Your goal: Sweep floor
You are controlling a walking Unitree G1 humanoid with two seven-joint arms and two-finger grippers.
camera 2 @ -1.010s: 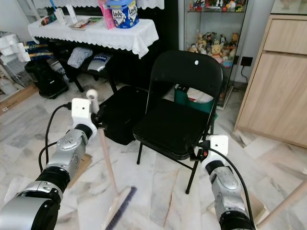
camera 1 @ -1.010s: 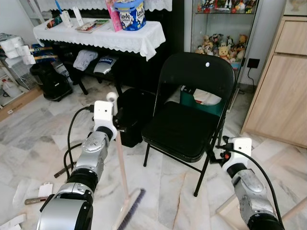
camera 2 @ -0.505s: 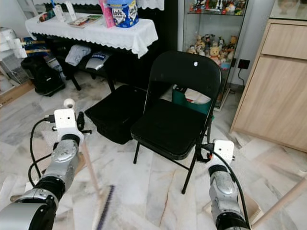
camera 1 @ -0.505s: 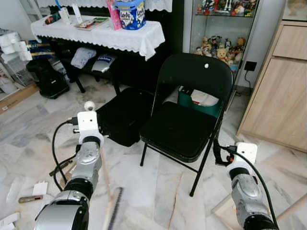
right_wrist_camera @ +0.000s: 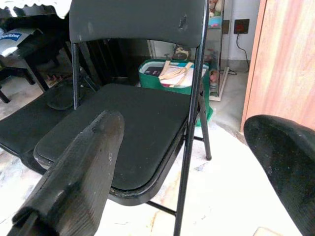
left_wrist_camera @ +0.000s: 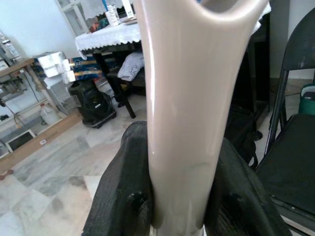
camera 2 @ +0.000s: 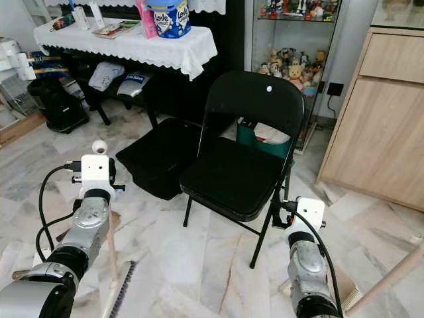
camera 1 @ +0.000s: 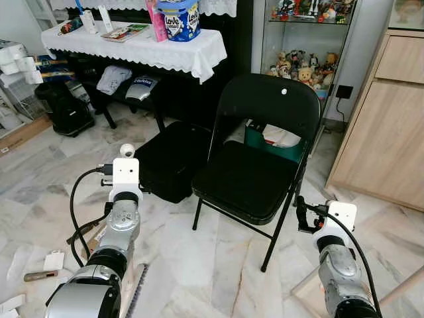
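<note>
My left gripper [left_wrist_camera: 179,140] is shut on the beige broom handle [left_wrist_camera: 182,93], with a black finger [left_wrist_camera: 123,196] pressed to each side. In the left eye view the left arm [camera 1: 122,222] stands left of the black folding chair [camera 1: 255,179]. The broom's dark bristle head [camera 1: 136,295] rests on the marble floor by my left side. My right gripper [right_wrist_camera: 182,125] is open and holds nothing; it faces the chair seat [right_wrist_camera: 123,128]. The right arm [camera 1: 334,255] is low at the chair's right front leg.
A black case [camera 1: 172,159] lies left of the chair. Paper scraps [camera 1: 56,260] and a small brown stick [camera 1: 40,275] lie on the floor at the left. A pale pole [camera 1: 404,288] slants at the lower right. A wooden cabinet [camera 1: 391,106] stands at the right and a cloth-covered table [camera 1: 132,43] behind.
The broom head has swung left across the floor, away from the chair, and my left wrist has come down and left with it. The right arm has moved slightly down and to the right.
</note>
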